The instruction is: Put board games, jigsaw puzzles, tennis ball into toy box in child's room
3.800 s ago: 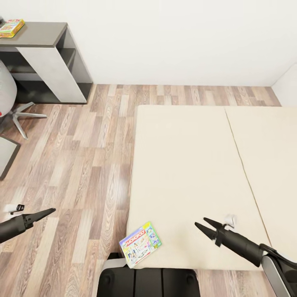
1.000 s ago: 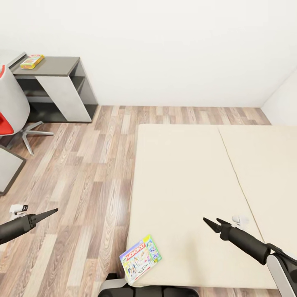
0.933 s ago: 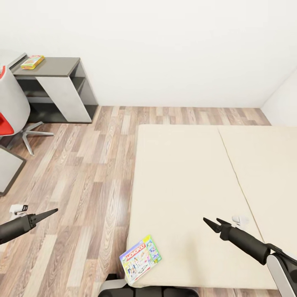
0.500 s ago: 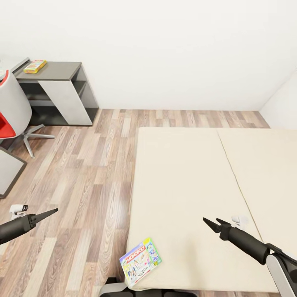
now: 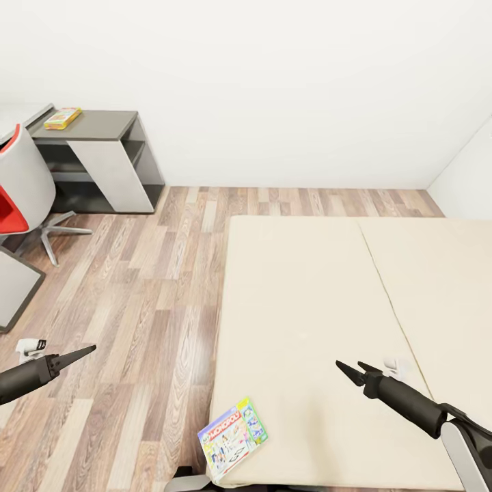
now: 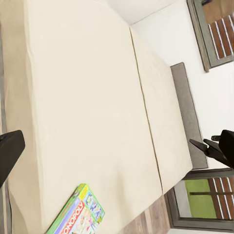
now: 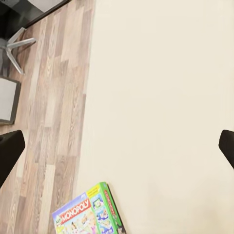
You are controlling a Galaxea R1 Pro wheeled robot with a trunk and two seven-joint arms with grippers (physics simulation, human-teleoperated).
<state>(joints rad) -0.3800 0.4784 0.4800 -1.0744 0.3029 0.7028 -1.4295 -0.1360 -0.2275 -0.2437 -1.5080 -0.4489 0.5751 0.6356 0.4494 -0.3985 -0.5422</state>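
Blue-and-multicolour Monopoly board game [image 5: 232, 439] lies on the bed [image 5: 321, 328] by its near corner, closer to the frame bottom than 0.5 s ago; desk & chair slid down too, so camera moved, not the box. Right gripper [image 5: 350, 370] hovers over mattress, fingers apart, empty. Left gripper [image 5: 87, 351] over floor, tips apart. Pickup not begun.

A bedroom at home: wide cream bed [image 5: 307, 328] on wood plank floor [image 5: 130, 301], white walls, a grey desk [image 5: 102, 147] with a red swivel chair [image 5: 20, 198], and a Monopoly box [image 5: 232, 437] on the mattress.
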